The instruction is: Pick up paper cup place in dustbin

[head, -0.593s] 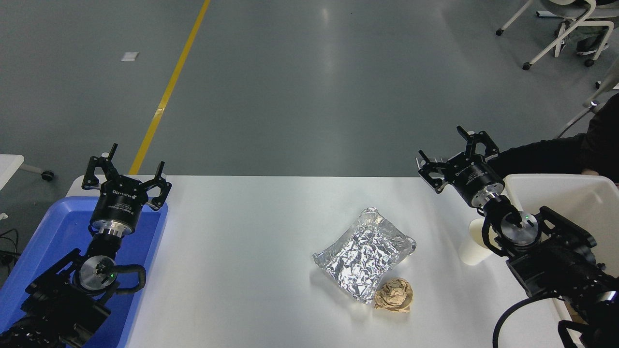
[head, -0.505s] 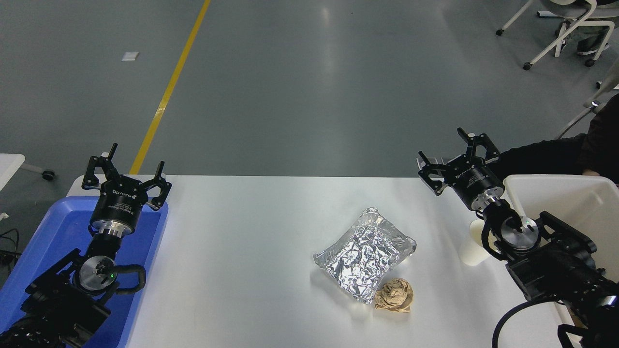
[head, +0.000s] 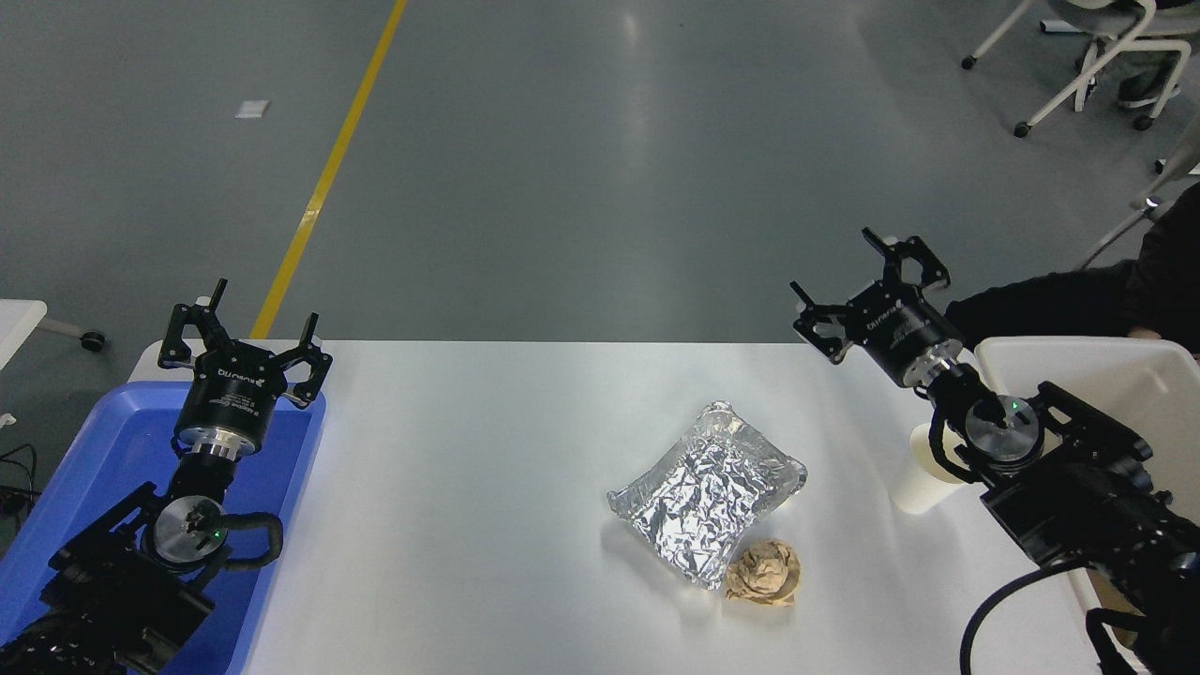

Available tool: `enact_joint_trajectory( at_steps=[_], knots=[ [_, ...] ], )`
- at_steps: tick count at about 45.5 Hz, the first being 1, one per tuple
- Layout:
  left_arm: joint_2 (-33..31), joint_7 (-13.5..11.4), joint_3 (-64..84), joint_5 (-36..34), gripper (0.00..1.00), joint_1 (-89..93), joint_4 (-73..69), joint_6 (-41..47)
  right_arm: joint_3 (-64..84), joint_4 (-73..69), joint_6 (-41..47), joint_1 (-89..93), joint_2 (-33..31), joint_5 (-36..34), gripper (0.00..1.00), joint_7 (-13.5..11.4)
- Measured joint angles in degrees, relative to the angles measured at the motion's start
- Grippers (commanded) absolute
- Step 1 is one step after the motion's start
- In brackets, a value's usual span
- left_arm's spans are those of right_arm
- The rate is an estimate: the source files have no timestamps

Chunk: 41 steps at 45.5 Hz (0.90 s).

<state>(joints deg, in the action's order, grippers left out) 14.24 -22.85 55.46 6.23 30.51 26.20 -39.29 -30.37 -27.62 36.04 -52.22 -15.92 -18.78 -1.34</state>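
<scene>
Right gripper [head: 867,286] wide open, holding nothing, raised past table's far edge w/ room to come down. Paper cup [head: 920,472] upright beside dustbin [head: 1078,354], partly hidden by wrist.

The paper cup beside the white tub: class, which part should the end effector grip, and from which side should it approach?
Grip the paper cup across its tapered side wall. It stands upright, dustbin close on its right, and the right arm partly hides it. The open right end effector would probably best pull back and approach from the bare table on its left.
</scene>
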Motion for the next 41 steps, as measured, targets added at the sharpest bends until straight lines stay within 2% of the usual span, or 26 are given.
enact_joint_trajectory(
  at_steps=[15,16,28,41],
  knots=[
    [0.0,0.0,0.0,0.1,1.00,-0.1,0.0,0.0,31.5,-8.2,0.2,-24.2,-4.0,10.0,1.00,-0.4],
    [0.0,0.0,0.1,0.1,1.00,-0.1,0.0,0.0,36.7,-10.0,0.2,-27.6,-4.2,11.7,1.00,-0.4],
    [0.0,0.0,0.1,0.1,1.00,-0.1,0.0,0.0,59.0,-21.5,2.6,-43.8,-4.9,22.4,1.00,-0.5],
    [0.0,0.0,0.1,0.1,1.00,-0.1,0.0,0.0,80.6,-38.7,7.1,-64.5,-5.4,26.8,1.00,-0.5]
  ],
)
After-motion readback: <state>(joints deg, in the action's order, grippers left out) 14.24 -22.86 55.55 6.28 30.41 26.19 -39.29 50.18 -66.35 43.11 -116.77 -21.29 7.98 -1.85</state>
